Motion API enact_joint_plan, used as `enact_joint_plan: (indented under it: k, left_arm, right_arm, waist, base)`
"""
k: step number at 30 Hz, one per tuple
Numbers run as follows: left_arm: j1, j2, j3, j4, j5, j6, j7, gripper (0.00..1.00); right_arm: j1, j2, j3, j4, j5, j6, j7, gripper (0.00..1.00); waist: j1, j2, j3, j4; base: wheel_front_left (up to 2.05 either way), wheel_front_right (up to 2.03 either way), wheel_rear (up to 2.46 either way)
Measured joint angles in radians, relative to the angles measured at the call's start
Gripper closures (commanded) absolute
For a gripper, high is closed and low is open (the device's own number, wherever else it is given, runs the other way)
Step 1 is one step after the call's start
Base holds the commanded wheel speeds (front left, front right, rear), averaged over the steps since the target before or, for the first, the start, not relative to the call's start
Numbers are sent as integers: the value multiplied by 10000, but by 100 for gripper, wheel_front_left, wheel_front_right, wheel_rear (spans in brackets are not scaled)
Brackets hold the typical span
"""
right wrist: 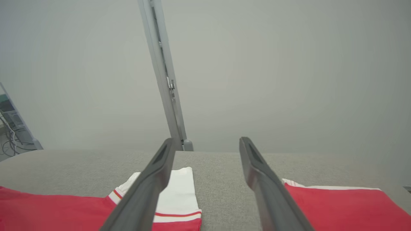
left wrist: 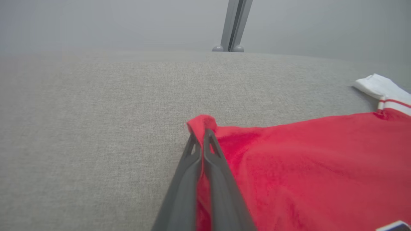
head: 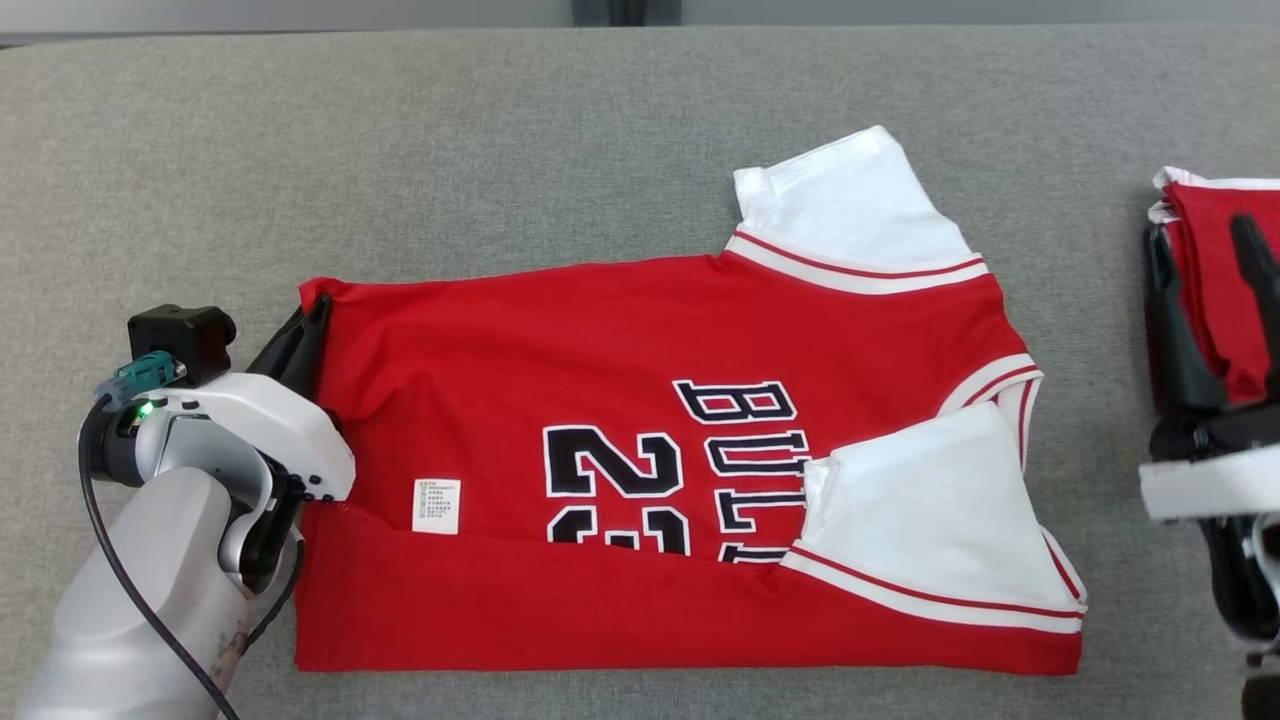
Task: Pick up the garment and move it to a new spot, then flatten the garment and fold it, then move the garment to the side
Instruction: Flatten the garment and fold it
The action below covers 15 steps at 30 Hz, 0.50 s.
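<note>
The garment (head: 600, 370) is a red jersey with white sleeves and black lettering, lying flat on the grey table (head: 500, 150). Its near long edge is folded up over the front. My left gripper (head: 316, 308) is at the jersey's far left corner, and in the left wrist view the left gripper (left wrist: 201, 134) is shut on that red corner of the garment (left wrist: 305, 160). My right gripper (head: 1200, 232) is off the jersey's right end. In the right wrist view the right gripper (right wrist: 206, 140) stands open with nothing between its fingers, and the garment (right wrist: 48, 205) lies to its left.
A second red folded garment (head: 1215, 260) lies at the table's right edge under my right gripper, and the folded garment (right wrist: 337, 205) appears at the lower right of the right wrist view. A grey post (right wrist: 162, 73) rises behind the table's far edge. Bare grey cloth spreads to the far side and left.
</note>
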Motion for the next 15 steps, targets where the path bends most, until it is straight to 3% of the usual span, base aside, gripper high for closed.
enact_joint_plan:
  k: [8,15]
  left_arm:
    - [307,148,33,-257,-107,213,209,100]
    - [465,205,33,-336,-238,261,339,100]
  right_arm:
    - [2430,1799,-1208,-2435,-1737,2,934,0]
    - [3371,2393,-1453,-3342,-2048,2,1553,0]
  waist:
    - [0,0,-322,-262]
    - [0,0,-521,-389]
  base:
    - [0,0,0]
    - [0,0,0]
